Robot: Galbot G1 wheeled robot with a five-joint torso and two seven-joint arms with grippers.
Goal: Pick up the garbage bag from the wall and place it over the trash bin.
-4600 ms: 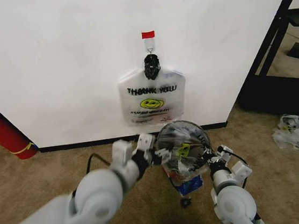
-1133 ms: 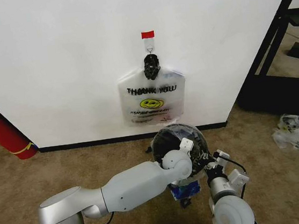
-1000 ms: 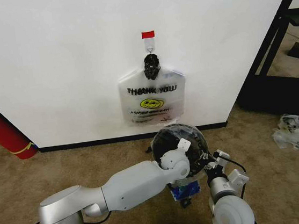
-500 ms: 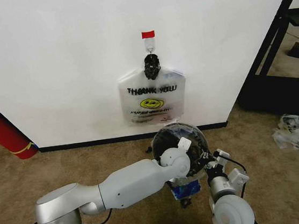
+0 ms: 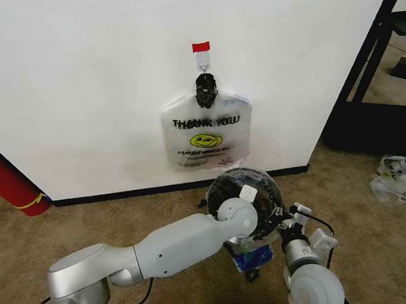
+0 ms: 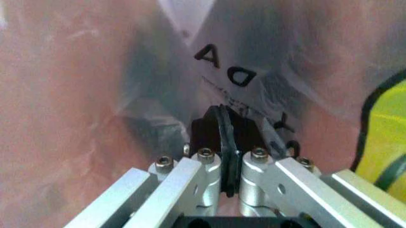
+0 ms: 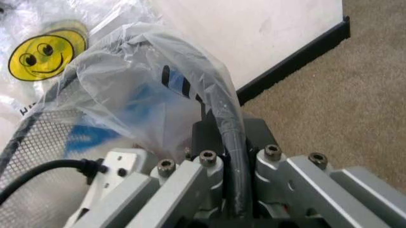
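Garbage bag (image 7: 159,95) plastic lay draped over the rim of the trash bin (image 5: 230,185), which stood on the carpet (image 5: 86,224) just in front of the wall (image 5: 71,86). If you looked from the head camera, you saw your left arm stretched across to the bin, its wrist above the near side of the rim. In the left wrist view, the left gripper (image 6: 227,161) was surrounded by translucent plastic printed with black letters and a patch of yellow, and its pads were pressed together down inside the bin with the film around it. Your right gripper (image 7: 231,156) sat at the bin's right side, its fingers clamped on the rim wire, with bag plastic bunched just beyond them over the mesh. Another "THANK YOU" bag (image 5: 207,133) with a yellow smiley hung flat on the wall from the hook (image 5: 204,67) under the red tape (image 5: 200,46), directly above the bin. A red fire extinguisher (image 5: 1,179) leaned at the wall, well to the left.
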